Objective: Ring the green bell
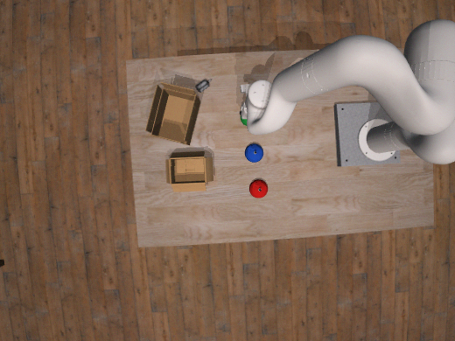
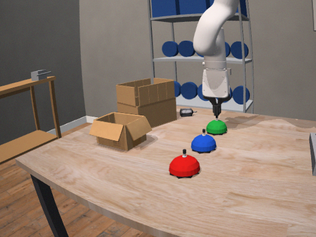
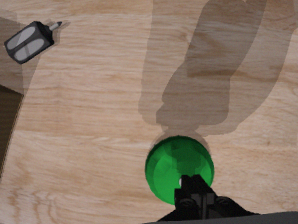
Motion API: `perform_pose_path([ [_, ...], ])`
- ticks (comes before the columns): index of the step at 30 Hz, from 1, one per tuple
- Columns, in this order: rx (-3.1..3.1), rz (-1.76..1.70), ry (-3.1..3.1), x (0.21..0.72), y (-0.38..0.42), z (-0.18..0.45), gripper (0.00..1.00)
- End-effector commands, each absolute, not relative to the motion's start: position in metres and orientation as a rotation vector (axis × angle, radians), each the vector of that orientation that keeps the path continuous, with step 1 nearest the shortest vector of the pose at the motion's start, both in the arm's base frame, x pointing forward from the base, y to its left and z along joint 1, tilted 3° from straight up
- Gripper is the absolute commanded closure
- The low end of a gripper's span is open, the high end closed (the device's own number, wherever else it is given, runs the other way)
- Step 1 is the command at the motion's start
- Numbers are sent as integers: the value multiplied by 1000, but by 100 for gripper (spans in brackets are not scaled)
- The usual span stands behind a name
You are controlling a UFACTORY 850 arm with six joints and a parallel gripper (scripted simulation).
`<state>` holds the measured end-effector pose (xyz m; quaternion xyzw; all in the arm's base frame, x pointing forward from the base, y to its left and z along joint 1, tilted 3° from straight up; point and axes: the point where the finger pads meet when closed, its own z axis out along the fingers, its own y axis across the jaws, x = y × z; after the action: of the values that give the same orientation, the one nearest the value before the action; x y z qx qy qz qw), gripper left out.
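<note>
Green bell point(image 2: 216, 127) — pincer point(image 2: 216, 114) closed, empty, tips down on its top.

Storeroom-like workshop — metal shelf rack point(image 2: 245, 61), cardboard boxes point(image 2: 146, 100), plank floor point(image 1: 66, 175)

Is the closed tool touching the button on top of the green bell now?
Cannot tell. In the exterior view the shut tool ends right at the top of the green bell, hiding its button; neither contact nor a gap shows plainly.
</note>
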<state>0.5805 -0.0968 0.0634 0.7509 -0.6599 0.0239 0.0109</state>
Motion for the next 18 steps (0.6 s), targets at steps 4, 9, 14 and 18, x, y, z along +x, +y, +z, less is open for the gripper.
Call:
perform_pose_path([
  [4, 2344, 77, -2060, 581, -97, 64, 100],
  [9, 2344, 77, -2060, 581, -97, 64, 100],
  [14, 2344, 77, -2060, 582, -97, 67, 100],
  [18, 2344, 77, -2060, 582, -97, 69, 100],
])
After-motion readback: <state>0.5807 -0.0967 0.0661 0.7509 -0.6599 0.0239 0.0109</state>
